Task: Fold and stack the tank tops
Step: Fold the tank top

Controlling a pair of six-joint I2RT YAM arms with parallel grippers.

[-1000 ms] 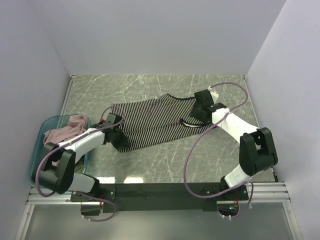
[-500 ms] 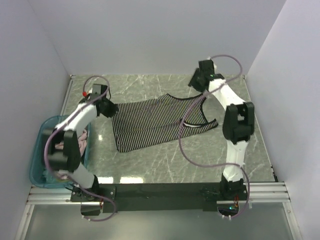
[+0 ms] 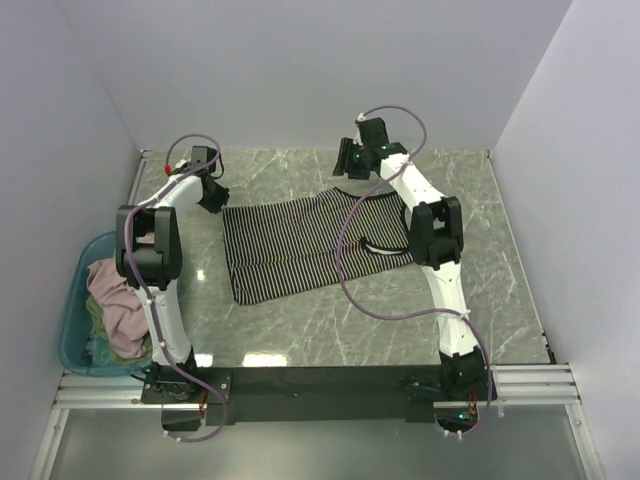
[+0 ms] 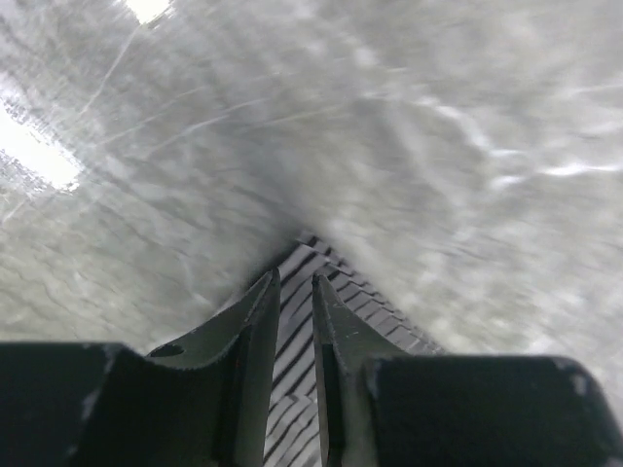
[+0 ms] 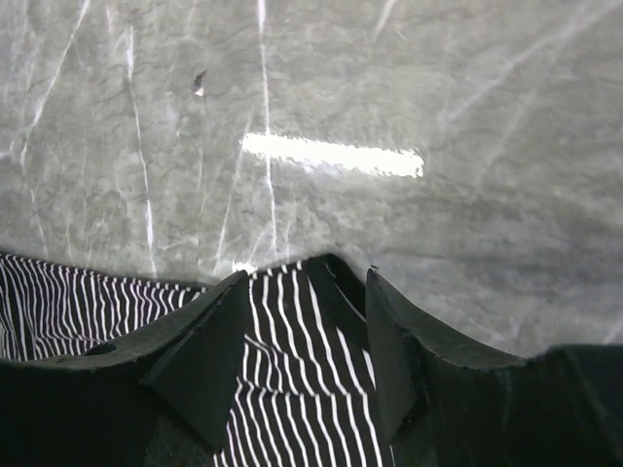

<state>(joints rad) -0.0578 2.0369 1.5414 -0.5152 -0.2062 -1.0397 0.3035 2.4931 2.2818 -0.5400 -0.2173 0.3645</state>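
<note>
**A:** Start from the top view. Where is the striped tank top (image 3: pixel 300 245)?

**B:** It lies spread flat on the table (image 3: pixel 300 330), a little far of the middle, with its hem to the left and its dark-edged neck and straps to the right. The left tool (image 3: pixel 212 195) is at its far left corner. The right tool (image 3: pixel 347 165) is at the far edge by the far strap. Both arms reach well out from the near edge.

**A:** Anything else on that side?

**B:** A teal tub (image 3: pixel 72 300) sits at the near left, just off the table. A pink top (image 3: pixel 115 295) is heaped in it over some pale green cloth (image 3: pixel 95 335). Only this view shows the tub.

**A:** Can you read the tools from up there?

**B:** No, they are too small. In the left wrist view the two fingers (image 4: pixel 255 336) stand almost together, with a thin strip of the striped cloth (image 4: pixel 292 331) showing between them. The corner of the cloth pokes just past their tips onto the bare table. That tool is slightly open over the striped tank top.

**A:** And the right wrist view?

**B:** Its fingers (image 5: pixel 209 360) stand clearly apart. Striped cloth (image 5: pixel 292 389) and the dark strap edge lie between them. I cannot tell whether they pinch the cloth or only straddle it.
</note>
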